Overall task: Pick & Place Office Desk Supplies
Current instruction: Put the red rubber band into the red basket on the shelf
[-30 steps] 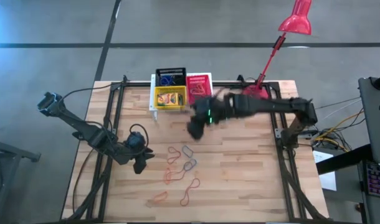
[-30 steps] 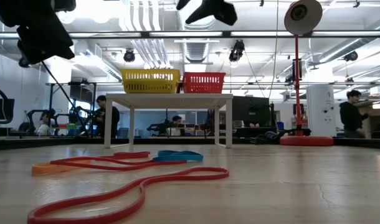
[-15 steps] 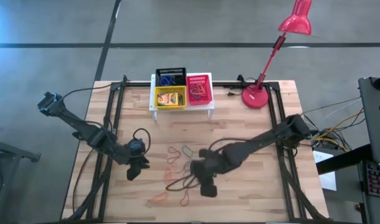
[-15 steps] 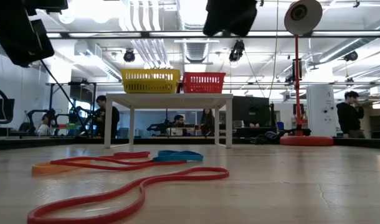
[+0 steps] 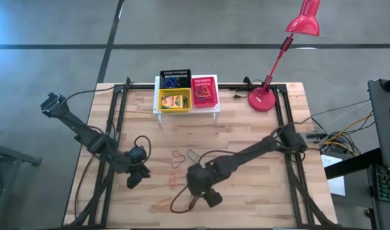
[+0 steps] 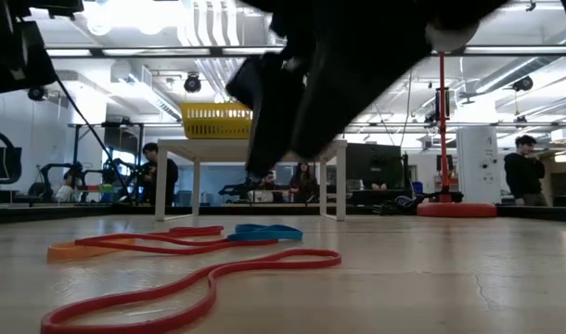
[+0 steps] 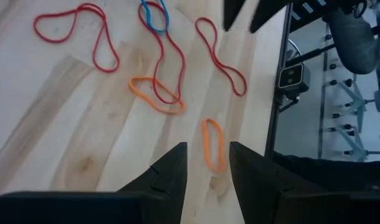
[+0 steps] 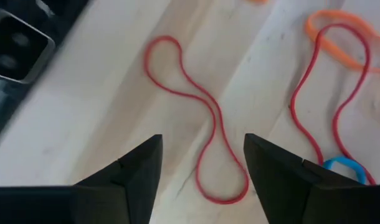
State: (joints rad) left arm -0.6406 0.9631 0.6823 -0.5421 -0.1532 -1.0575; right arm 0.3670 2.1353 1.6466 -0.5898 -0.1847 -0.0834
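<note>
Right gripper (image 8: 202, 163) (fingers apart) above red rubber-band loop (image 8: 199, 130), wooden table (image 5: 246, 140)

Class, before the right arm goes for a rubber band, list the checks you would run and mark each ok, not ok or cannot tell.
1. Right gripper fingers open: ok.
2. Red rubber band lies between them: ok.
3. Band free of other loops: ok in the right wrist view.
4. Left gripper open, off to the side: ok.
5. Red basket on the white stand has room: cannot tell.
</note>
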